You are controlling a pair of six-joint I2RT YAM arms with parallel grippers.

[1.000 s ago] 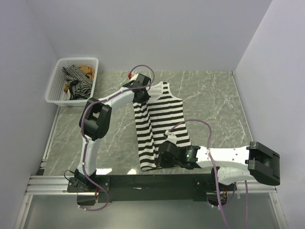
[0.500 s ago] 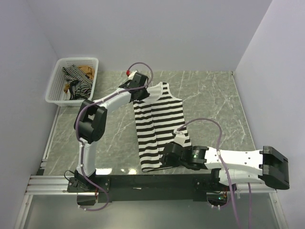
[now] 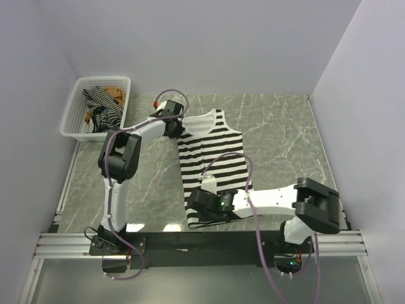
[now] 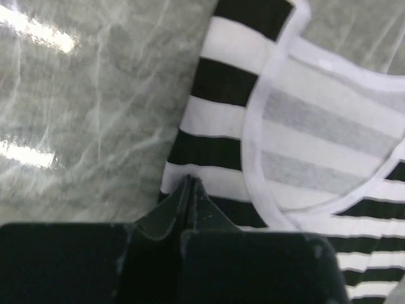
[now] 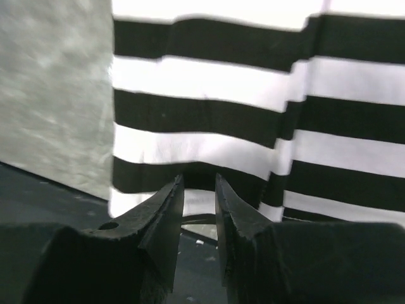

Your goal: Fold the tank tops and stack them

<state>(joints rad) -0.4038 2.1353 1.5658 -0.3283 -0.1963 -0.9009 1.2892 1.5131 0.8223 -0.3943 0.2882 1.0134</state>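
The black-and-white striped tank top [image 3: 218, 152] lies flat on the marble table, its left side folded inward. My left gripper [image 3: 174, 125] is at the top's upper left shoulder. In the left wrist view it [image 4: 190, 182] is shut, tips resting on the fabric's edge [image 4: 209, 142], nothing visibly pinched. My right gripper [image 3: 193, 213] sits at the lower left hem. In the right wrist view its jaws [image 5: 199, 180] stand a little apart, just short of the hem [image 5: 190, 149]. A finely striped top [image 3: 101, 104] and a tan-brown one [image 3: 117, 92] lie in the basket.
The white mesh basket [image 3: 71, 124] stands at the table's far left corner. Walls close in on the left, back and right. The black front rail [image 3: 202, 240] runs just below the hem and the right gripper.
The left gripper opened, slid left off the shoulder fold and shut again. The right arm swung left along the hem, and its jaws went from shut to slightly apart.
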